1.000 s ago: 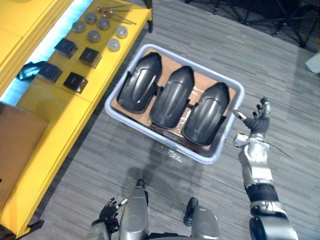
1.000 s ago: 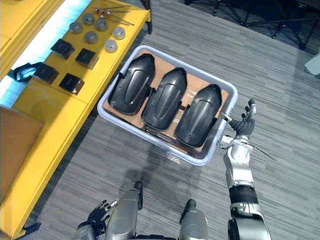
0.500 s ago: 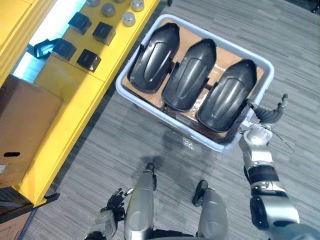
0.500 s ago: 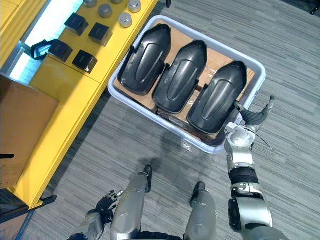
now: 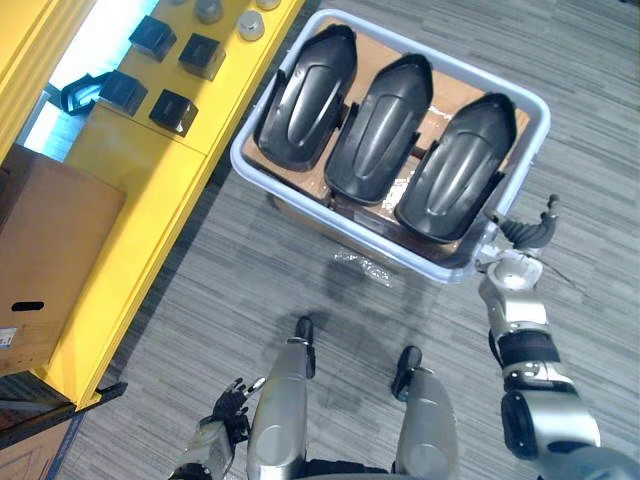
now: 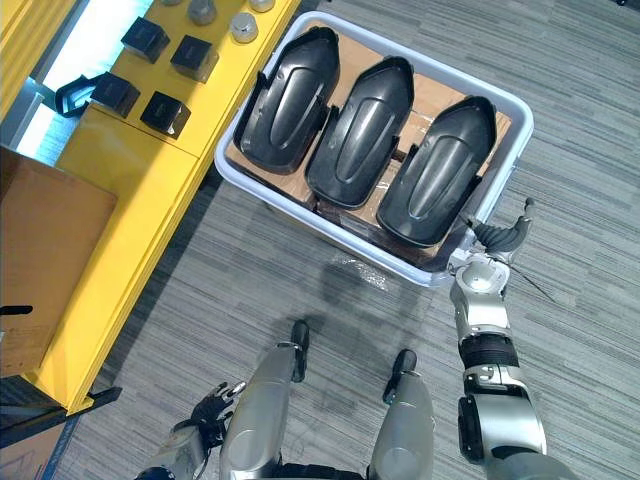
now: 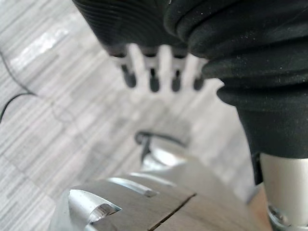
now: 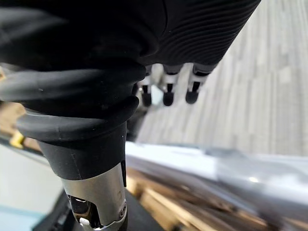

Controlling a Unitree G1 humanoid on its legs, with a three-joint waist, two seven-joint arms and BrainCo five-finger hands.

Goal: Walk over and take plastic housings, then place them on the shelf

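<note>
While set on the grey floor (image 5: 200, 300) just right of the yellow shelf (image 5: 130, 165), holds three black plastic housings: pale tub (image 5: 450, 65) with a raised rim. Packed side by side with domed backs up: left housing (image 5: 307, 100), middle housing (image 5: 380, 120) and right housing (image 5: 458, 165), flanks touching or nearly so, spanning the tub from its left wall to its right. Under them, brown cardboard lining (image 5: 452, 90), showing between the far ends. All three inside the tub, gripped by neither hand.

At the tub's near right corner, right hand (image 5: 522, 238), just beside the near end of the right housing. Seen from its own wrist, fingers (image 8: 167, 94) straight and side by side, thumb apart, open and holding nothing. Cannot tell whether touching the rim.

Low at the near left, well apart from the tub, left hand (image 5: 228, 408), with fingers (image 7: 153, 82) loose and straight above the floor, holding nothing.

On the shelf's top, left of the tub: black square blocks (image 5: 172, 108) in a loose cluster and, farther off, grey round discs (image 5: 251, 25). On the shelf's nearer part, a brown cardboard box (image 5: 50, 250) with a slot in its side. On the floor just near of the tub, a scrap of clear wrapping (image 5: 362, 266).
</note>
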